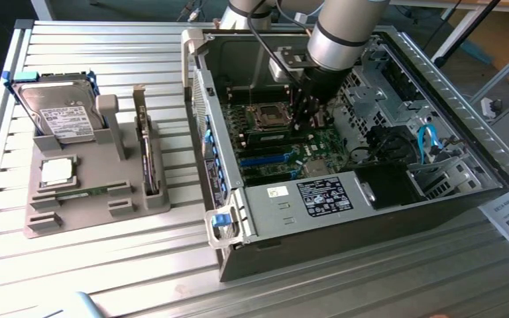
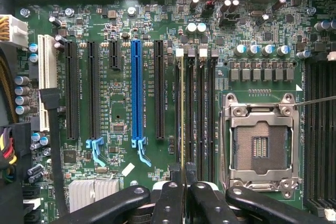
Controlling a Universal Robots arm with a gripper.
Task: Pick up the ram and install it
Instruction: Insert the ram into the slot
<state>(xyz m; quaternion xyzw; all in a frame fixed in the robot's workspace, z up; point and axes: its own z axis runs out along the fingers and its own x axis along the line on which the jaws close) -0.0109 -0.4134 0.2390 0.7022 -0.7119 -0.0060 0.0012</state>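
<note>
The ram (image 2: 182,108) shows edge-on in the wrist view as a thin yellow-green strip. It lies along the memory slot (image 2: 190,108) farthest from the open processor socket (image 2: 260,148). My gripper (image 2: 184,184) is shut on the ram, and its black fingers (image 2: 170,203) meet around the strip's near end. I cannot tell whether the ram is seated in the slot or just above it. In the exterior view my gripper (image 1: 306,118) reaches down into the open computer case (image 1: 236,218), beside the processor socket (image 1: 268,116).
A grey parts holder (image 1: 47,222) on the exterior view's left carries a silver hard drive (image 1: 60,116), a square silver processor chip (image 1: 57,171) and a narrow green strip (image 1: 85,193). Expansion slots, including a blue one (image 2: 137,93), capacitors and cables (image 1: 427,142) crowd the motherboard. The case walls stand close around the arm.
</note>
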